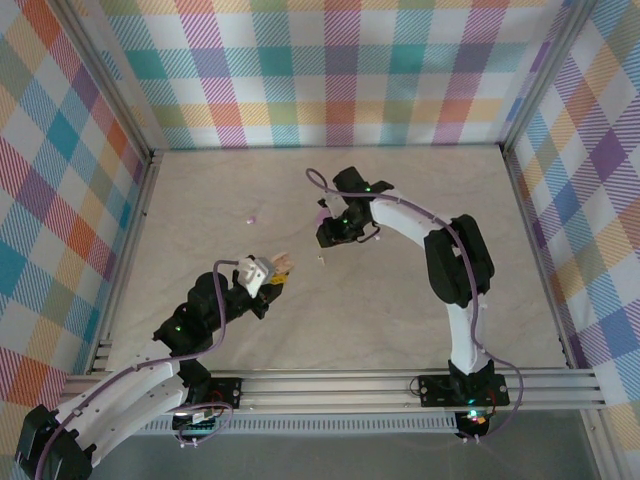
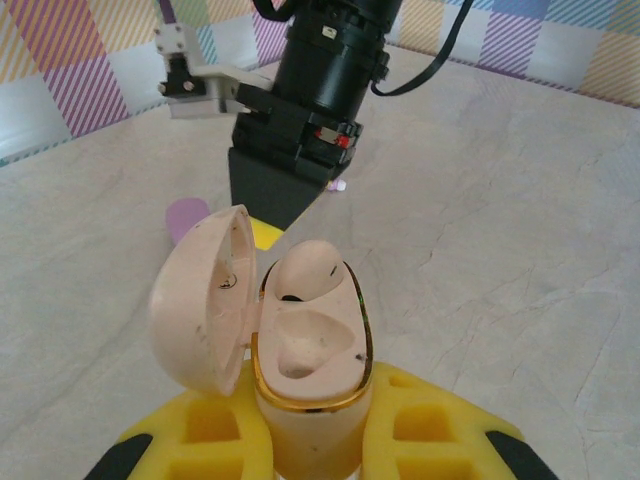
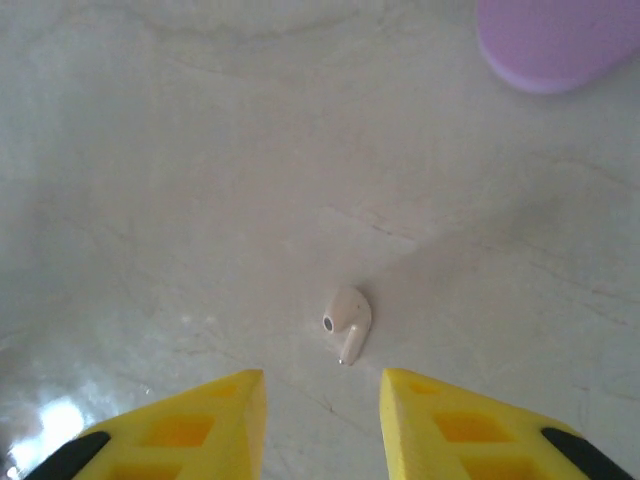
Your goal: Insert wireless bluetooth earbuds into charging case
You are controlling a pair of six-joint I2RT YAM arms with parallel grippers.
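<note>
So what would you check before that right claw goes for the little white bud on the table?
1. Cream case lid open: ok.
2. Left gripper clamped on the case: ok.
3. Free slot beside the seated bud: ok.
4. Right gripper jaws apart: ok.
5. Loose cream earbud between the fingers: not ok, it lies just ahead of them.
6. Whether this bud matches the free slot: cannot tell.

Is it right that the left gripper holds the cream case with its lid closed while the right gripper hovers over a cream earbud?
Not quite: the left wrist view shows the lid open, not closed. The left gripper holds the cream case, and the right gripper hovers over the cream earbud.
</note>
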